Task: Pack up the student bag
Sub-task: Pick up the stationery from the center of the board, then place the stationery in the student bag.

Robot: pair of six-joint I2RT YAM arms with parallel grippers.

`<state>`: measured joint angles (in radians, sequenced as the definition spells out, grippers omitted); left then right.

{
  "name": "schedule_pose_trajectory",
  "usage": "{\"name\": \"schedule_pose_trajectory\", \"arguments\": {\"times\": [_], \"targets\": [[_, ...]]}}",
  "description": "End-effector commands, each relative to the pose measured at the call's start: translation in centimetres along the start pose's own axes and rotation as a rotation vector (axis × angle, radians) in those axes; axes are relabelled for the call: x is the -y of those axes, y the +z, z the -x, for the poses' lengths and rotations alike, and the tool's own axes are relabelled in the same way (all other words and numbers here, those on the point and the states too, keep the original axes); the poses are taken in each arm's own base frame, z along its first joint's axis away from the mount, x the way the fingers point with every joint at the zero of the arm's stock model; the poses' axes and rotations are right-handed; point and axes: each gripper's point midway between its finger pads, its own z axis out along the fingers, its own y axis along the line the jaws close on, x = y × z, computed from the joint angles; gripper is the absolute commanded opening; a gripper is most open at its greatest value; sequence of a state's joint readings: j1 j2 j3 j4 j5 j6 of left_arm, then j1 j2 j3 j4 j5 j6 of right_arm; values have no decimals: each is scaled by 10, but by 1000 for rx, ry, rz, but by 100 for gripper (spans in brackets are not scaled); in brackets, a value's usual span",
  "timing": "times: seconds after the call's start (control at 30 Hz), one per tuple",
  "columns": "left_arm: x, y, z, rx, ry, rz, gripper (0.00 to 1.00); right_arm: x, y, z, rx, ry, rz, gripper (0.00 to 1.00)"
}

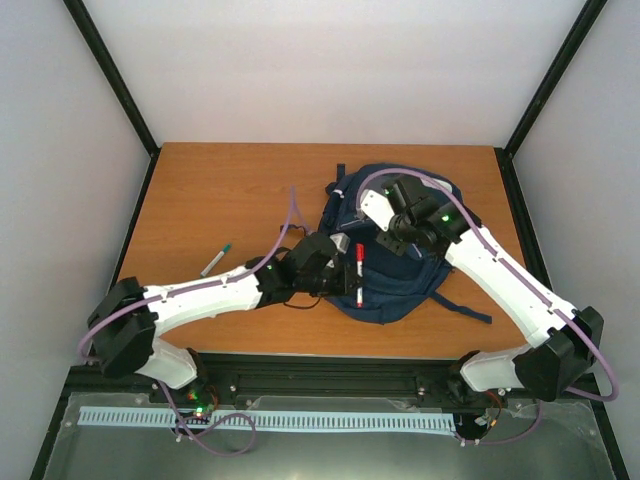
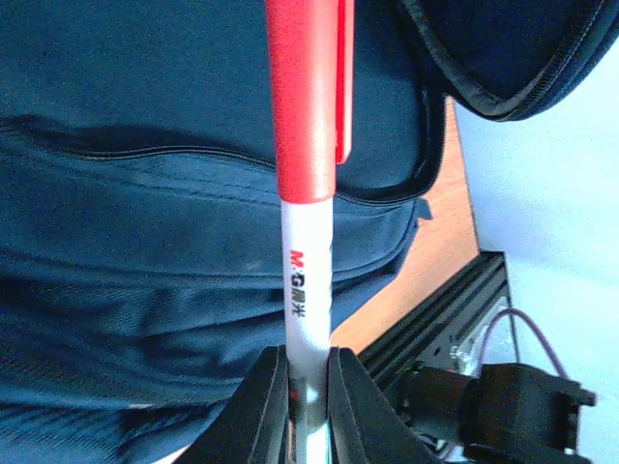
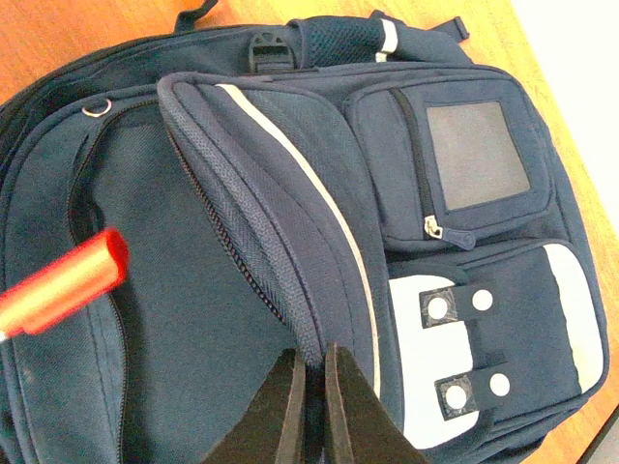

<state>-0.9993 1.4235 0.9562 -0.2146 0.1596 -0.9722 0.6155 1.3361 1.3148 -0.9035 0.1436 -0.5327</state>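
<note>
The navy student bag [image 1: 395,270] lies flat on the table's right half. My left gripper [image 1: 335,275] is shut on a white marker with a red cap [image 1: 359,270] and holds it over the bag's near side; in the left wrist view the marker [image 2: 308,193] sticks up from between my fingers [image 2: 256,406]. My right gripper [image 1: 395,238] is shut on the zipped edge of the bag's front flap [image 3: 280,242] and holds it lifted, so the compartment gapes. The red cap [image 3: 68,280] shows at the left of the right wrist view.
A green-capped marker [image 1: 215,260] lies on the bare wood left of the bag. A dark strap [image 1: 465,308] trails from the bag toward the table's near right edge. The bag's front pockets with white patches [image 3: 464,338] face up. Black frame posts stand at the table's corners.
</note>
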Motion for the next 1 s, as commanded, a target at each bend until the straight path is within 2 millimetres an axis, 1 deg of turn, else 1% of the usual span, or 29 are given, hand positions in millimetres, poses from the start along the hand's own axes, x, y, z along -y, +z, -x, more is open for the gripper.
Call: {"name": "schedule_pose_trajectory", "arguments": {"times": [0.0, 0.07, 0.1, 0.17, 0.27, 0.4, 0.5, 0.6, 0.63, 0.67, 0.8, 0.87, 0.97], "targets": [[52, 6, 25, 13, -50, -178, 1, 26, -30, 41, 172, 74, -42, 3], [59, 12, 32, 10, -77, -202, 1, 28, -33, 44, 188, 88, -32, 3], [59, 16, 36, 9, -97, -204, 1, 28, -34, 45, 196, 94, -26, 3], [55, 20, 47, 18, -154, -197, 1, 28, -35, 47, 206, 103, -10, 3], [43, 26, 66, 66, -269, -187, 1, 25, -33, 47, 213, 122, 20, 3], [41, 31, 87, 148, -393, -200, 1, 19, -29, 47, 221, 140, 57, 3], [38, 39, 102, 207, -496, -207, 1, 18, -28, 48, 227, 150, 71, 3], [34, 51, 114, 253, -599, -223, 1, 18, -30, 49, 238, 156, 80, 3], [36, 55, 120, 269, -624, -238, 1, 18, -29, 49, 240, 160, 84, 3], [37, 58, 126, 289, -641, -249, 1, 18, -30, 49, 245, 163, 86, 3], [31, 72, 147, 363, -683, -227, 1, 18, -30, 48, 249, 168, 98, 3], [31, 84, 152, 363, -711, -241, 1, 17, -29, 46, 247, 173, 101, 3], [31, 105, 152, 333, -737, -236, 3, 17, -26, 44, 247, 179, 103, 3]]}}
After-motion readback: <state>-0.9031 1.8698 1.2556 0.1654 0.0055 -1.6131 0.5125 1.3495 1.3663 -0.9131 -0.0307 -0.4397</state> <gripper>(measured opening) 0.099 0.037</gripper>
